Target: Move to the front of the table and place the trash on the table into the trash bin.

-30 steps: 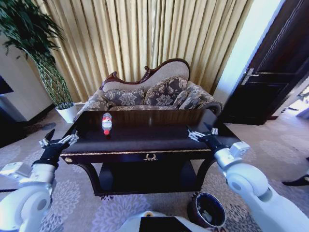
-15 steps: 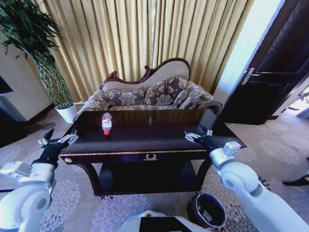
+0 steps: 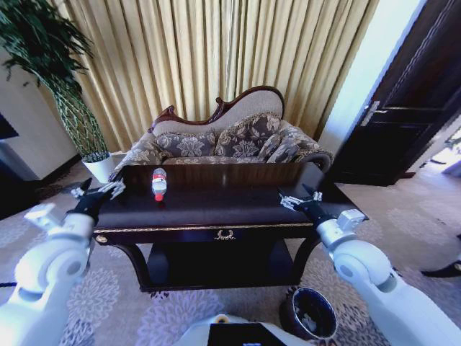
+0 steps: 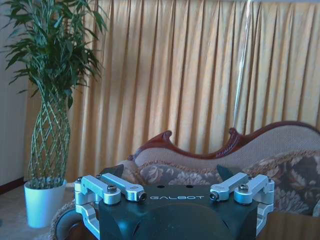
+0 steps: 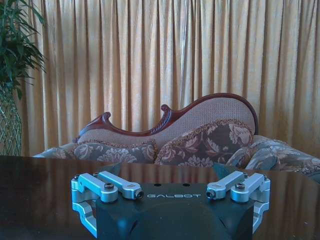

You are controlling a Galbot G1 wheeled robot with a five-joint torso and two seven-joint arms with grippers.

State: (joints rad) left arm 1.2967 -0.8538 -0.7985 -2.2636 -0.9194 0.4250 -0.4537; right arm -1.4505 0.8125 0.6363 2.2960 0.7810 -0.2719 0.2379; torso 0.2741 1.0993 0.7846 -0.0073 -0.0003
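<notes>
The table [image 3: 216, 205] stands square before the robot, dark and glossy, with a patterned sofa [image 3: 230, 137] behind it against the gold curtains [image 3: 216, 58]. On the far left part of the tabletop lies the trash, a clear bottle [image 3: 159, 183] with a red label, on its side. The left gripper [image 3: 98, 192] hovers at the table's left edge, left of the bottle and apart from it, fingers spread and empty. The right gripper [image 3: 301, 197] hangs over the right part of the tabletop, fingers likewise spread with nothing between them. The trash bin [image 3: 308, 314] sits on the carpet near the table's right front leg (something pale lies inside, though what it is I cannot make out). A potted plant [image 3: 65, 94] stands far left.
</notes>
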